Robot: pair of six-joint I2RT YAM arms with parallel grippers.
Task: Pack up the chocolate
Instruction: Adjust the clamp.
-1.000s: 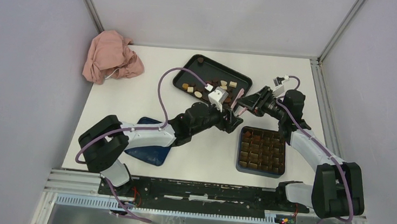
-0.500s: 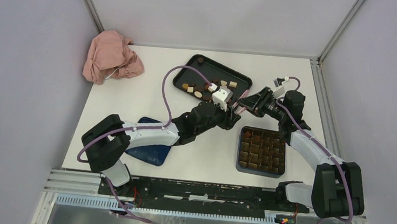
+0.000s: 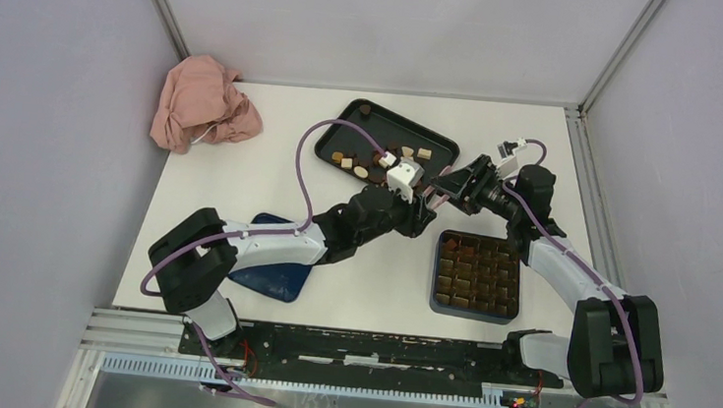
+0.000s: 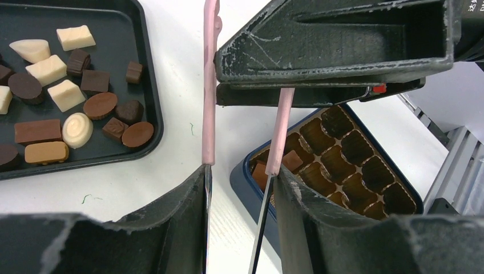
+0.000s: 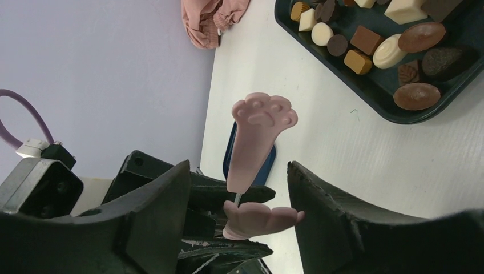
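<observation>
From above: left gripper (image 3: pixel 428 203) and right gripper (image 3: pixel 447 189) tip to tip above the table (image 3: pixel 231 183), between black tray (image 3: pixel 394 126) and blue box (image 3: pixel 434 281). Chocolate (image 3: pixel 360 172) loose in the tray, some pieces in the box cells

Left wrist: fingers (image 4: pixel 171 222) set narrow, clamped on pink tongs (image 4: pixel 209 114), one tong arm against each inner face. Right gripper across the top. Chocolate (image 4: pixel 63 97) at left in the tray, box at lower right

Right wrist: fingers (image 5: pixel 154 211) set wide, not gripping, paw-shaped tong tips between them. Chocolate (image 5: pixel 388 50) in the tray, upper right
</observation>
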